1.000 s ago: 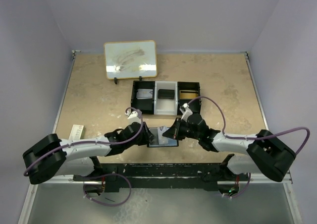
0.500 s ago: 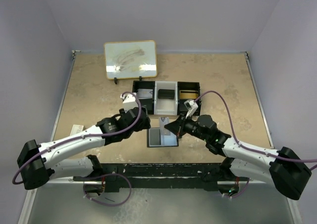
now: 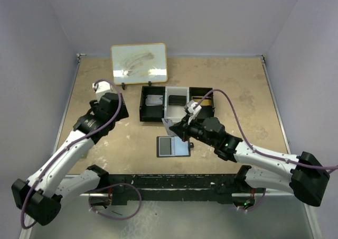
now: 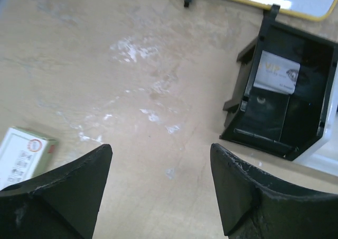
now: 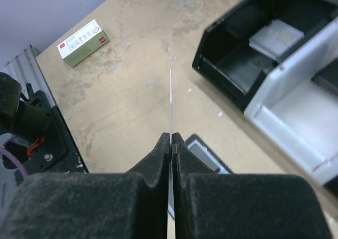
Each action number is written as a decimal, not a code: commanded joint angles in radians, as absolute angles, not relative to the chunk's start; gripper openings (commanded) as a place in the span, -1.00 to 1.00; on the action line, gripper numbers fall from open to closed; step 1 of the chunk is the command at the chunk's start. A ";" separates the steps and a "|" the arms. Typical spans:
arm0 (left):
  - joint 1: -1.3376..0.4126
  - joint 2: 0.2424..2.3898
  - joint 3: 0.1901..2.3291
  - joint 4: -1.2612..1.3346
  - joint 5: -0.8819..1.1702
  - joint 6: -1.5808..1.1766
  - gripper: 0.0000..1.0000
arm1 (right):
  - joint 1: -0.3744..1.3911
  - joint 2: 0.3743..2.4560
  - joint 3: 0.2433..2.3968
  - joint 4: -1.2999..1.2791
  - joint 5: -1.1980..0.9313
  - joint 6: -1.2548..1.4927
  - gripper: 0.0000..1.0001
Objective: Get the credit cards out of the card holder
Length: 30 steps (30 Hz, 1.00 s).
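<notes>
The card holder (image 3: 173, 146) lies open on the table, a flat black wallet with shiny blue-grey panels; a corner of it (image 5: 207, 153) shows under my right fingers. My right gripper (image 3: 178, 130) (image 5: 170, 137) hangs well above its far edge, shut on a thin credit card (image 3: 169, 126) that I see edge-on (image 5: 170, 99). Another credit card (image 4: 277, 72) (image 5: 275, 37) lies in the left compartment of the black-and-white tray (image 3: 143, 108). My left gripper (image 3: 117, 113) (image 4: 161, 147) is open and empty over bare table, left of the tray.
A small white box (image 4: 24, 154) (image 5: 83, 42) lies near the table's left edge. A yellow-framed whiteboard (image 3: 139, 63) stands behind the tray (image 4: 248, 80). The arms' black base rail (image 3: 174, 183) runs along the near edge.
My left gripper has let go of the card holder, opened and swung away to the back left. My right gripper has drawn the card up and out of the holder.
</notes>
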<state>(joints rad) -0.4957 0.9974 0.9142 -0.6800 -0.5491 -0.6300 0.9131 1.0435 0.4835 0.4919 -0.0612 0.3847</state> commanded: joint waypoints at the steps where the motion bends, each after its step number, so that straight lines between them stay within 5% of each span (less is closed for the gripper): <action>1: -0.489 0.818 0.896 -0.684 -0.741 -0.536 0.46 | 0.978 1.104 0.615 0.475 0.065 0.139 -1.00; 30: -0.490 0.692 0.827 -0.685 -0.811 -0.595 0.48 | 0.947 1.872 1.438 0.108 0.284 -0.143 -1.00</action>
<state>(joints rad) -0.4931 0.6884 0.8223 -0.6910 -0.7795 -0.5865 0.9520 1.8465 1.3724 0.1406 0.2089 -0.0154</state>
